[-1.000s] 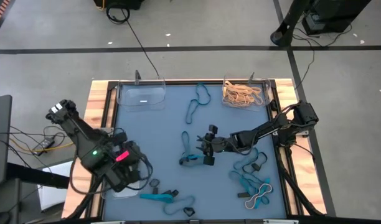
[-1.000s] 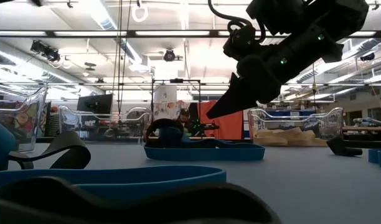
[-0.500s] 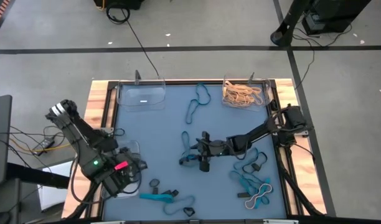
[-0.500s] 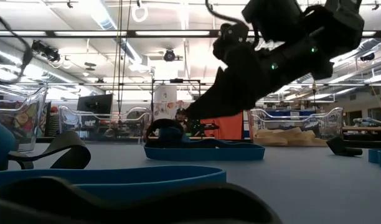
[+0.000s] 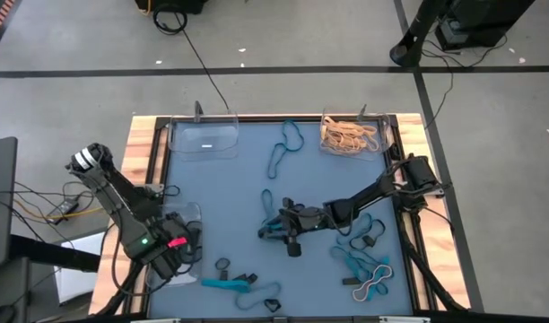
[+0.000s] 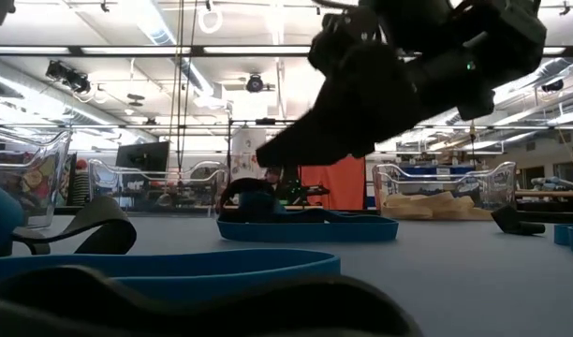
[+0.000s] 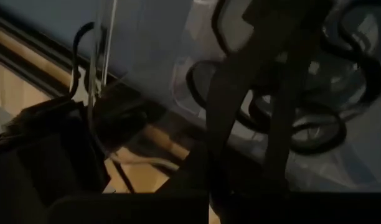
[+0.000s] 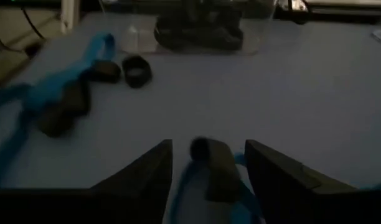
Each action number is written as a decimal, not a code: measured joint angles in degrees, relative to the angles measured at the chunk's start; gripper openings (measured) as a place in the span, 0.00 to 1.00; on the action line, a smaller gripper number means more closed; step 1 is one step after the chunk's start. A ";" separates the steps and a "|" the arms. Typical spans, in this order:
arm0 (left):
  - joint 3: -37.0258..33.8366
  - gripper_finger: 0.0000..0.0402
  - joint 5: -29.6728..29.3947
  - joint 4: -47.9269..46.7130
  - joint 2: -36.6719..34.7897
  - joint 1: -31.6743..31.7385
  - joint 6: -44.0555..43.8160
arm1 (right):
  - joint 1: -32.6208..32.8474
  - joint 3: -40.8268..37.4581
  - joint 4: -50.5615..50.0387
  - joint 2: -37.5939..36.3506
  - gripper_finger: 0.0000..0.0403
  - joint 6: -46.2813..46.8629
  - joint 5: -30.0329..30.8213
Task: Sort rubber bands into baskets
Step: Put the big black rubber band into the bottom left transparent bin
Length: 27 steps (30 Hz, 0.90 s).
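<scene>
Your right end effector (image 5: 286, 231) spreads open over mid-desk's teal and black bands (image 8: 210, 167), straddling them for pickup; left end effector (image 5: 171, 256), closed, hangs above the black-band basket (image 5: 196, 213).

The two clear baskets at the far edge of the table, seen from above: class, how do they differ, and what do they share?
Contents: the far-right basket holds a heap of tan rubber bands; the far-left basket shows no bands.
Position: the far-right basket sits on the right arm's side, the far-left basket on the left arm's side.
Shared: both are clear, shallow, rounded-cornered trays against the table's far edge.
</scene>
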 joint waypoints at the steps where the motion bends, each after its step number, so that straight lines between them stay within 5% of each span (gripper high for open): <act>1: -0.26 0.05 -0.83 0.16 0.00 0.00 -0.90 | -0.04 -0.02 -0.44 0.23 0.52 -0.45 0.12; 15: -0.46 0.55 -2.57 -0.37 0.00 0.00 -2.74 | -0.56 -0.09 -1.45 0.86 0.43 -4.50 1.26; 20: 1.61 0.61 -6.87 -0.21 0.00 0.00 -2.47 | -1.11 -0.07 -1.31 0.86 0.36 -4.53 0.04; 27: 9.66 0.60 -22.15 -1.99 0.00 0.00 -1.77 | -1.27 -0.04 2.72 0.81 0.33 -4.82 -0.25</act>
